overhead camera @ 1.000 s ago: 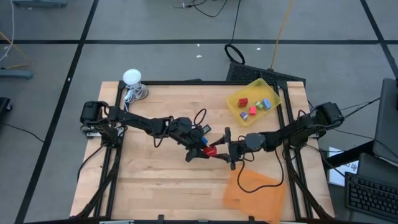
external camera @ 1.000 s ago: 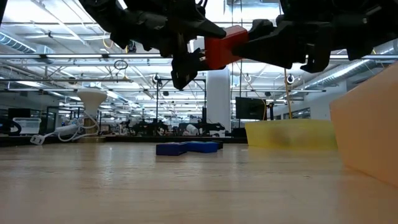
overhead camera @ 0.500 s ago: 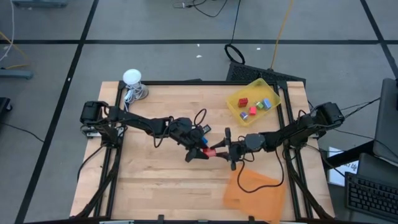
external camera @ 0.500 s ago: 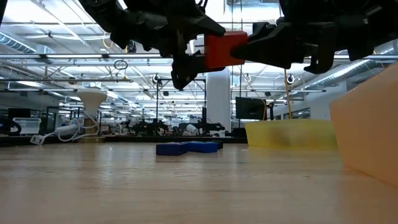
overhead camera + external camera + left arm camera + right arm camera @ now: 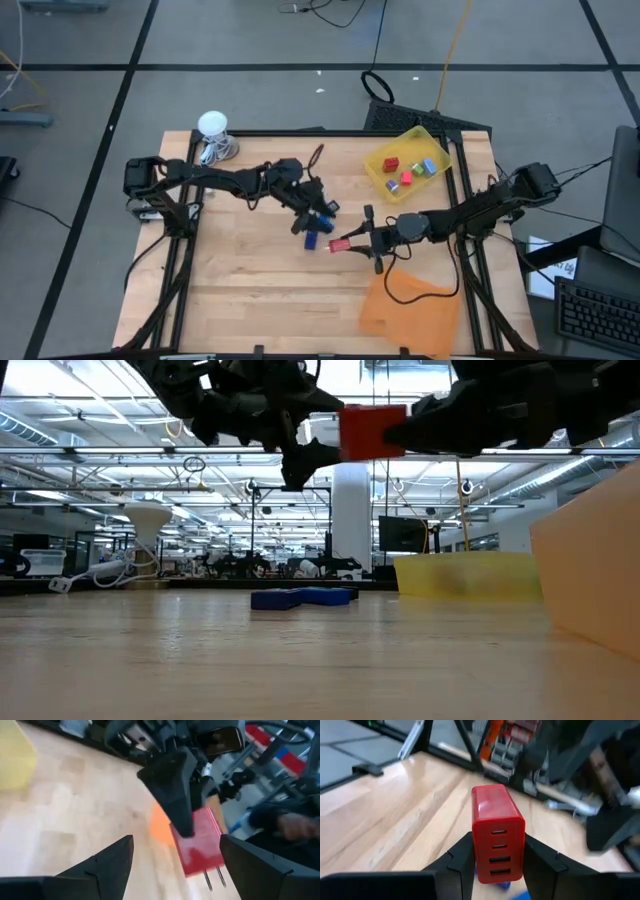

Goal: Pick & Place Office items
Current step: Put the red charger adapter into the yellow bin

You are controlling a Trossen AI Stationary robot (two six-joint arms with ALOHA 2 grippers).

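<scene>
A red block [image 5: 497,837] with a row of ports on one end and two metal prongs [image 5: 214,877] on the other hangs above the table's middle, with my right gripper [image 5: 352,243] shut on it. My left gripper [image 5: 305,222] stands open just left of it and a little farther back, touching nothing. In the left wrist view its fingers frame the block without reaching it. Two blue pieces [image 5: 324,211] [image 5: 312,240] lie flat on the table under the grippers, seen in the low view as blue pieces [image 5: 300,598]. My right gripper pinches the red block's two opposite faces [image 5: 479,840] between its two fingers, near the ported end. The fingers [image 5: 172,795] come about level from the table's right and lie along the block. The block [image 5: 372,432] is lifted clear, its prongs pointing toward my left gripper.
A yellow tray [image 5: 432,142] at the far right holds several small pieces. An orange tray [image 5: 410,310] lies at the near right edge. A white ball-shaped object [image 5: 212,125] with a cord stands at the far left corner. Bare wood lies at the near left.
My left gripper has let go of the red block and drawn back toward the table's far left, rising slightly. My right gripper has shut on the block and stayed about where it was, rolling a little. The block stays lifted clear.
</scene>
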